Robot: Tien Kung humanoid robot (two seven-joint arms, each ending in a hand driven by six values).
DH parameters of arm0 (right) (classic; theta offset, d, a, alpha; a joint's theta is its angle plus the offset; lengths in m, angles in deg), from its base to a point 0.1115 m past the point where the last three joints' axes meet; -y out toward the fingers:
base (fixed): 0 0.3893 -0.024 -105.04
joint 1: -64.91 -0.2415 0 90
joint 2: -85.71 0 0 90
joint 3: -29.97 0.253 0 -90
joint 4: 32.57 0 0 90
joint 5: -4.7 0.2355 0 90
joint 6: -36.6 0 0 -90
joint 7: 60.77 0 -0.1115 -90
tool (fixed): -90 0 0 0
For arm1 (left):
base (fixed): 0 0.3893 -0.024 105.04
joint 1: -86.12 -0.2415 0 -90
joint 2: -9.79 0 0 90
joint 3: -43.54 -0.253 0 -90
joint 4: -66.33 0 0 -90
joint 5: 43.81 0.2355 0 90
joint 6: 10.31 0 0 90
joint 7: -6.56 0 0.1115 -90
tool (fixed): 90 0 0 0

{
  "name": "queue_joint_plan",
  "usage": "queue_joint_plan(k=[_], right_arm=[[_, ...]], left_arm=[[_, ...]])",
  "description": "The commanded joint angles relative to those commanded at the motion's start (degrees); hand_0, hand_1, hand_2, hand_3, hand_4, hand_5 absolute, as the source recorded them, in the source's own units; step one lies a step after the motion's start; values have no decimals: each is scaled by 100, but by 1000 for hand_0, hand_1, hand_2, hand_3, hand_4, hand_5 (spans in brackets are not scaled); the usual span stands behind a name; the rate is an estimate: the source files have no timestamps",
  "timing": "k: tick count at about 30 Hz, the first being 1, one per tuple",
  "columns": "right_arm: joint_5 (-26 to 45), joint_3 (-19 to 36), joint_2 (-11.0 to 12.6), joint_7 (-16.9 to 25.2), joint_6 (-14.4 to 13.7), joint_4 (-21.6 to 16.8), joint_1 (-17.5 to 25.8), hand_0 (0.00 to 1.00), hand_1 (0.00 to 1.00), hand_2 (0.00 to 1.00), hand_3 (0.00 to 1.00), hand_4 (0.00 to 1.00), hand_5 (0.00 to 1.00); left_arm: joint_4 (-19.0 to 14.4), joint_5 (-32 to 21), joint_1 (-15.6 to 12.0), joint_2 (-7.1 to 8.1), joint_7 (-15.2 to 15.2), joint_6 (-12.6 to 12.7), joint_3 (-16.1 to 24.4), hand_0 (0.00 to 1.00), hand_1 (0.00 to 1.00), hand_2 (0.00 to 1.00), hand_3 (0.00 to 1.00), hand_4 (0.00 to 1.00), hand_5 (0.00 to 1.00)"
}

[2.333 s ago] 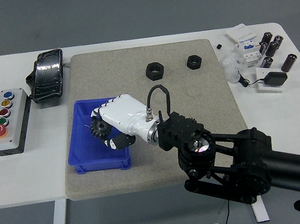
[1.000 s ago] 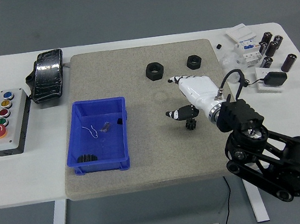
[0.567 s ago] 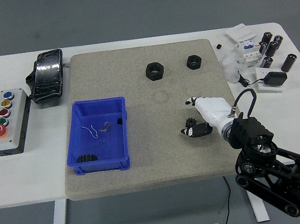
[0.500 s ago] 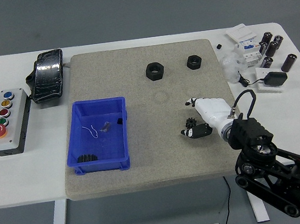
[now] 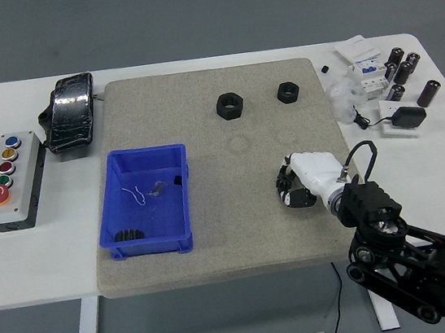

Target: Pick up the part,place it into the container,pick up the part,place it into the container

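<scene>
In the head view, the right hand (image 5: 297, 183) sits low over the grey mat (image 5: 216, 241), towards the mat's right edge and nearer its front edge than its back. Its white-shelled fingers (image 5: 290, 199) are curled down around a small black gear (image 5: 283, 180), pinching it against the mat; whether the gear is lifted clear cannot be told. This looks like the second pick-up, since one dark gear already lies in the blue container (image 5: 146, 199), in its front left corner (image 5: 131, 235).

The next move calls for a firm close on the gear, a lift, and a carry leftwards across the mat to the container, which stands near the mat's left edge.

The gear is small, dark and toothed, largely hidden by the fingers. Two black nuts (image 5: 230, 105) rest near the mat's back edge, untouched. The left arm is out of view.
</scene>
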Motion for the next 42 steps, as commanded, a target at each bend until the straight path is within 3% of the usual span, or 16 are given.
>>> queue_joint_plan(k=[1, 2, 7, 8, 10, 17, 19, 20, 25, 26, 31, 32, 37, 38, 42], right_arm=[[1, -7, 3, 9, -15, 7, 0, 357, 530, 501, 589, 378, 180], [1, -11, 6, 17, -32, 8, 0, 352, 509, 419, 517, 363, 95], [-10, -11, 36, 92, -215, -66, -5, 352, 509, 419, 517, 363, 95], [-10, -10, 44, 107, -249, -94, -8, 336, 494, 360, 466, 370, 101], [-11, -13, 61, 134, -313, -165, -19, 336, 494, 360, 466, 370, 101], [21, -247, 114, 281, -456, -630, -296, 341, 495, 352, 462, 368, 83], [94, -462, 55, 437, -519, -738, -506, 341, 495, 352, 462, 368, 83], [124, -553, 26, 498, -544, -764, -589, 435, 515, 390, 475, 375, 26], [53, -1156, -467, 786, -735, -514, -1184, 435, 515, 390, 475, 375, 26], [41, -1292, -582, 832, -791, -422, -1315, 562, 628, 604, 547, 275, 57], [119, -1902, -917, 957, -845, -89, -1851, 562, 628, 604, 547, 275, 57], [134, -2014, -946, 951, -785, -55, -1917, 679, 778, 820, 725, 392, 204], [169, -2219, -1004, 774, -370, 2, -2035, 679, 778, 820, 725, 392, 204], [176, -2231, -1008, 733, -300, 7, -2037, 746, 864, 919, 901, 595, 235], [211, -2260, -1014, 628, -135, 28, -2030, 746, 864, 919, 901, 595, 235]], left_arm=[[0, 0, 2, 1, 2, 0, -8, 644, 534, 549, 610, 645, 288], [0, 0, 4, 1, 4, 0, -13, 644, 536, 550, 609, 643, 288], [0, 0, 9, 2, 13, -2, -27, 644, 536, 550, 609, 643, 288], [0, 0, 9, 2, 14, -1, -28, 644, 537, 550, 609, 645, 291], [0, 0, 7, 1, 14, -2, -25, 644, 537, 550, 609, 645, 291], [0, 0, -5, -6, 8, 0, -17, 644, 537, 550, 609, 644, 295], [0, 0, -9, -8, 4, 0, -16, 644, 537, 550, 609, 644, 295], [0, 0, -11, -9, 3, 0, -17, 644, 537, 551, 610, 642, 299], [0, 0, -1, -18, -4, -11, -13, 644, 537, 551, 610, 642, 299], [0, 0, 5, -17, -4, -13, -19, 644, 539, 551, 611, 639, 312], [0, 0, 23, -7, -7, -18, -28, 644, 539, 551, 611, 639, 312], [0, 0, 20, -6, -11, -17, -22, 644, 540, 551, 611, 640, 320], [0, 0, -4, -8, -35, -14, 38, 644, 540, 551, 611, 640, 320], [0, 0, -5, -10, -38, -16, 49, 644, 540, 552, 612, 642, 321], [0, 0, 17, -11, -34, -20, 30, 644, 540, 552, 612, 642, 321]])
